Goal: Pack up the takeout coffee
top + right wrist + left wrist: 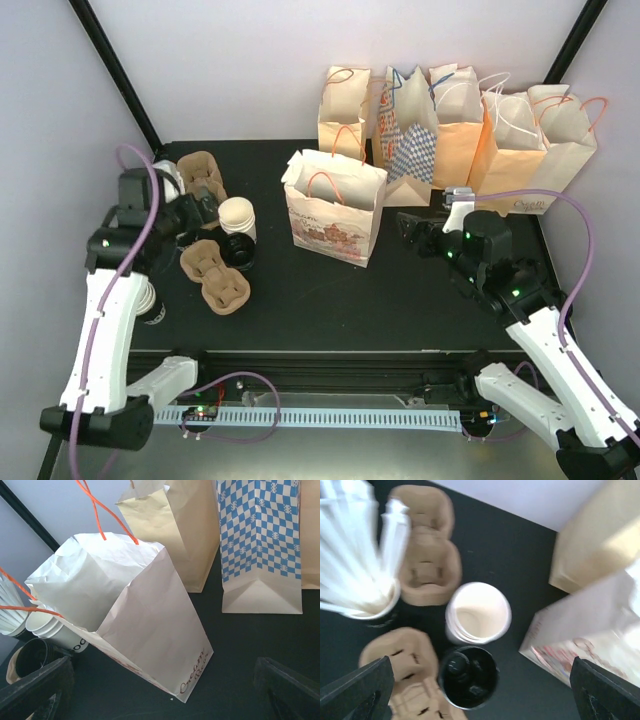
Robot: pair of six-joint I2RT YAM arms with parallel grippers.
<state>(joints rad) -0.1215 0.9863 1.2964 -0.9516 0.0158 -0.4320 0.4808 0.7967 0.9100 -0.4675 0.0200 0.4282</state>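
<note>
A white cup with a dark end [152, 304] shows under my left arm; it may be the takeout coffee, but its lid and lettering are not clear. My left gripper [203, 214] is open and empty. In the left wrist view the left gripper [480, 700] hovers over a black stack of lids [468, 676], next to a stack of cream cups [477, 612]. My right gripper [411, 226] is open and empty, right of an open white paper bag [335, 208]. The right wrist view shows that gripper [160, 695] facing the bag [150, 625].
Brown pulp carriers lie at the left [203, 176] [216, 277]. A cup of white straws [350, 565] stands at the far left. Several paper bags, one blue-checked [410, 135], line the back. The cream cups [237, 216] and lids [238, 250] stand left of the white bag.
</note>
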